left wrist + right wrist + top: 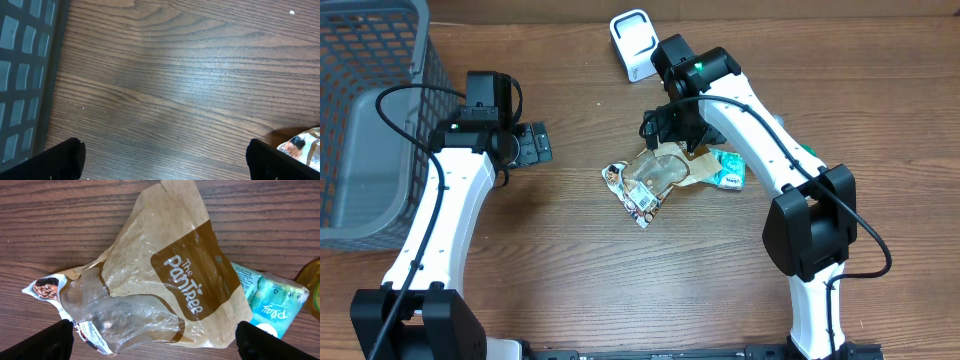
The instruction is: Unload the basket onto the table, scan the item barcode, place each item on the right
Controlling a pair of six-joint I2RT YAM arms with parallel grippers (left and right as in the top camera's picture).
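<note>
Right gripper (166, 341): fingers spread to full width and nothing between them. It hovers directly over the task's item, with both dark fingertips outside the item's edges.

Item: a crumpled brown paper pouch (190, 280) with a clear plastic window and "The Pantree" printed in white. It lies flat near the middle of the dark wooden table (570, 260). There is small print at its lower left corner, and the overhead view shows a barcode there.

Touching the pouch on its right is a teal-and-white soft plastic packet (272, 302), its near end tucked under the pouch's edge.

Left gripper (172, 161): also fully open and holding nothing. It hangs over bare wood well apart from the pouch, which only just shows at the corner of its view.

Beyond it, at the left edge of the table, is a grey plastic mesh basket (370, 130). At the far edge stands a white rounded plastic unit (632, 42), probably the scanner.

Risks, as I judge them:
- The pouch is thin and slack. A closing grip may pinch only one fold of film, so the pouch sags, twists or slips out on the lift.
- The teal packet overlaps the pouch, so it could be dragged or lifted along with it.
- The code's side is facing up. If it is presented creased, face down or behind glare from the clear window, the scan would fail.
- Coming down too low would jam the fingertips on the wood.
</note>
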